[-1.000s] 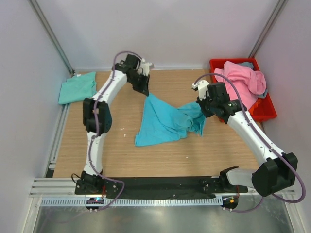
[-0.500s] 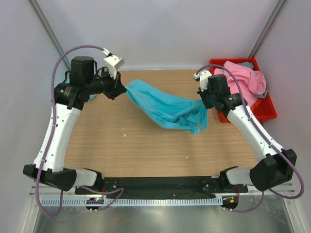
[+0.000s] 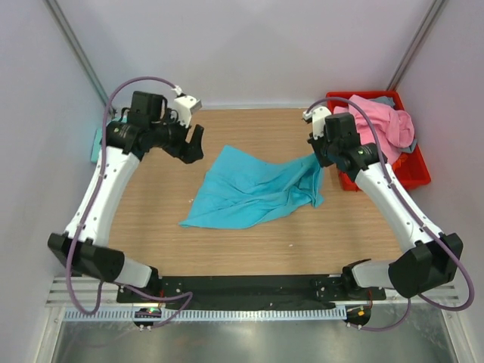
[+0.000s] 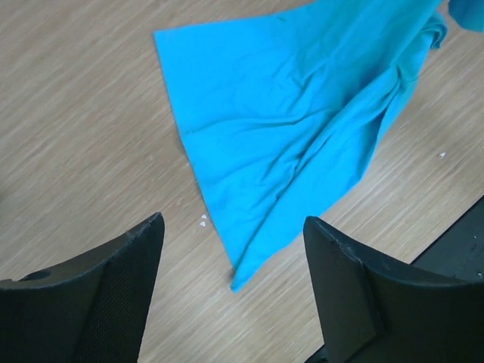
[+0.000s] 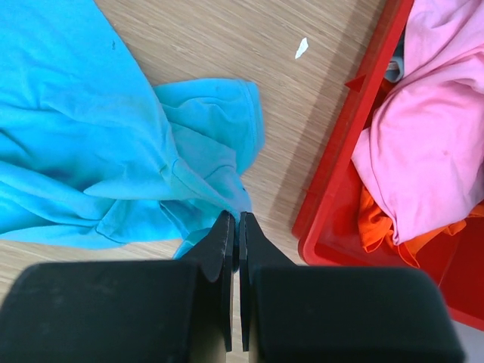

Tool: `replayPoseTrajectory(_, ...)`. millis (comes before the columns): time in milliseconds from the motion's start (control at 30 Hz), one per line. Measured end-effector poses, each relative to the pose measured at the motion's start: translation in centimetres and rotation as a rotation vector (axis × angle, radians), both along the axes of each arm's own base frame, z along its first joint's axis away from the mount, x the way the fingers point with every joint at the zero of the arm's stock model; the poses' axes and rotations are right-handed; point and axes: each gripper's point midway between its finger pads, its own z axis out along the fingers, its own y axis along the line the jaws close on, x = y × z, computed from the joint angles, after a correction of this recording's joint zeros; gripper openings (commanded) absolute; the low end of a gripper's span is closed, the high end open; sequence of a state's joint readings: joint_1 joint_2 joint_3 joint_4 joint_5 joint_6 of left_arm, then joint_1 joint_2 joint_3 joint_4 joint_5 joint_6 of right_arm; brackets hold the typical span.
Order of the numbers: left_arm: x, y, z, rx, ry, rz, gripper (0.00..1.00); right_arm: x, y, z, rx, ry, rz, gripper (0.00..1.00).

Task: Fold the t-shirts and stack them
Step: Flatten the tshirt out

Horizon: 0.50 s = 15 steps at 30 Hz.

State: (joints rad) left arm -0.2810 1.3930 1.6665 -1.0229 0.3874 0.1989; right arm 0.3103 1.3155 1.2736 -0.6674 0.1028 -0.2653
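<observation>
Top external: the left claw (image 3: 194,144), now spread at ten o'clock, has just dropped the turquoise shirt (image 3: 253,193) onto the middle of the bench (image 3: 151,208), while the right claw (image 3: 315,157), pressed together, still pinches its two-o'clock corner, so it likely needs smoothing before folding.

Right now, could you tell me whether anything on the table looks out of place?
The turquoise t-shirt lies crumpled and skewed, bunched up where the right claw pinches it; the left claw is open and empty.

A robotics lab test cell: bare white panel walls (image 3: 265,45), aluminium frame posts (image 3: 79,54), a wooden table (image 3: 249,249).
</observation>
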Motion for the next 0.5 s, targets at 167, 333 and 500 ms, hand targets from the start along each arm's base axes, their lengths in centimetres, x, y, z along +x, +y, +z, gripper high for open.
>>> replayPoseTrajectory(167, 7.0, -2.2, -5.9, 0.017, 0.142, 0.003, 0.63, -0.3, 0.3, -0.8, 0.011, 0.022, 0.010, 0.01)
replayPoseTrajectory(333, 12.9, -4.2, -16.0, 0.024, 0.342, 0.012, 0.60, -0.8, 0.3, -2.0, 0.009, 0.054, 0.016, 0.01)
replayPoseTrajectory(500, 16.2, -5.5, -20.7, 0.008, 0.411, 0.015, 0.60, -1.2, 0.2, -2.9, 0.002, 0.077, 0.018, 0.01)
